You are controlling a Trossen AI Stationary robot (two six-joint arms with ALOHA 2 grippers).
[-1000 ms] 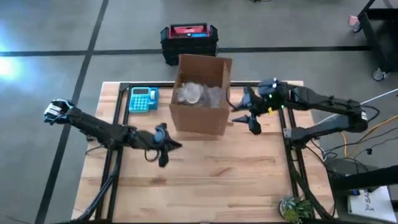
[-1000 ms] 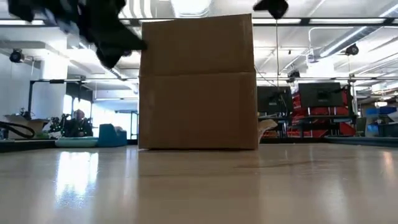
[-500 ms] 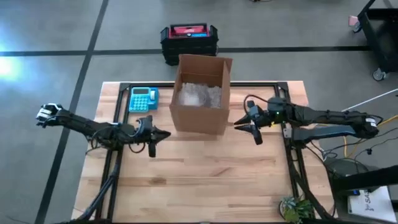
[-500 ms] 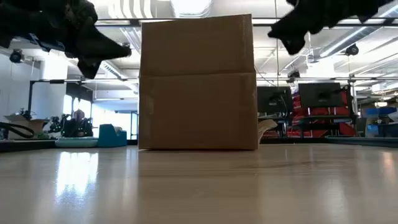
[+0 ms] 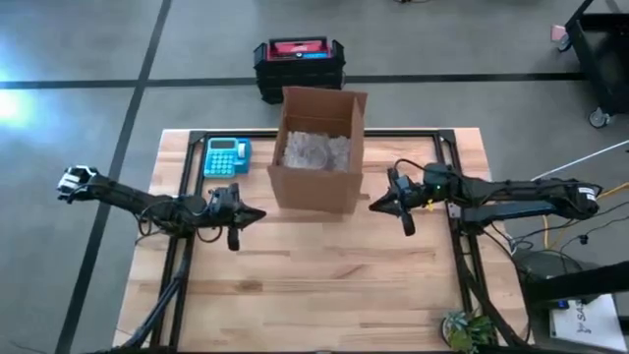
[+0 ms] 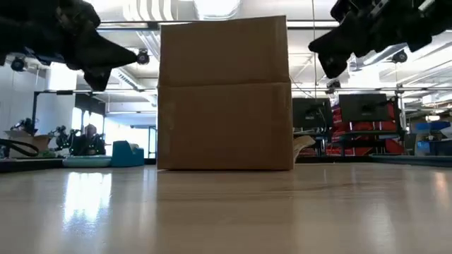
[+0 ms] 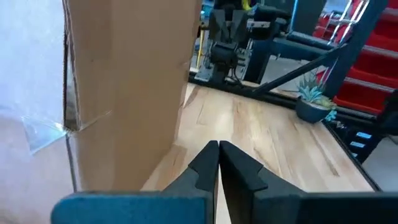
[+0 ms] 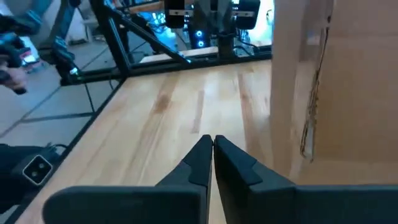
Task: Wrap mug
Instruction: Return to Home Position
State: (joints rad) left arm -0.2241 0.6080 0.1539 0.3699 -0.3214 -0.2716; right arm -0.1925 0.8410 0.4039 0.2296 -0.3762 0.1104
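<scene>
1. We note the wrapped mugs [image 5: 314, 150] sit inside the box [image 5: 313, 190], upper centre, cushioned for packing.
2. The left tool [image 5: 254, 212] and right tool [image 5: 378, 205] flank it above the tabletop [image 5: 324, 275], both pressed together and empty; the job looks finished.

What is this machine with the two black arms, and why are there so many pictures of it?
It is a robot with two arms working at a wooden table. One picture looks straight down from above, one looks level across the tabletop, and two come from small cameras on the arms' wrists. Each arm ends in a two-finger pincher called a gripper. The left gripper and the right gripper are both shut and hold nothing. They hang in the air on either side of a cardboard box. Inside the open box you can see bubble wrap. A blue calculator lies beside the box, and a little plant stands at the table's corner.
</scene>
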